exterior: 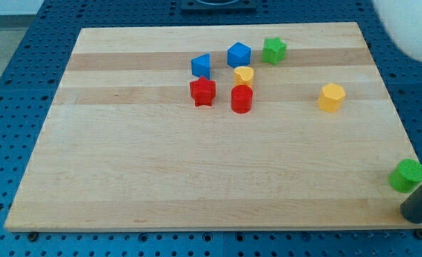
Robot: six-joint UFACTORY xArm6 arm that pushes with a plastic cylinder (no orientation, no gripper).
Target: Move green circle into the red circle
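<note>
The green circle [408, 175] lies at the board's right edge, low in the view. The red circle [241, 99] stands far off to the upper left, in the cluster near the board's middle top. My tip [413, 217] is the lower end of the dark rod at the view's bottom right corner. It sits just below and slightly right of the green circle, close to it; I cannot tell if they touch.
Around the red circle are a red star [203, 92] to its left, a small yellow block [243, 74] just above it, two blue blocks [201, 66] [238, 54] and a green star [273, 50]. A yellow hexagon [331, 97] stands alone to the right. A blurred white shape [410, 25] fills the top right corner.
</note>
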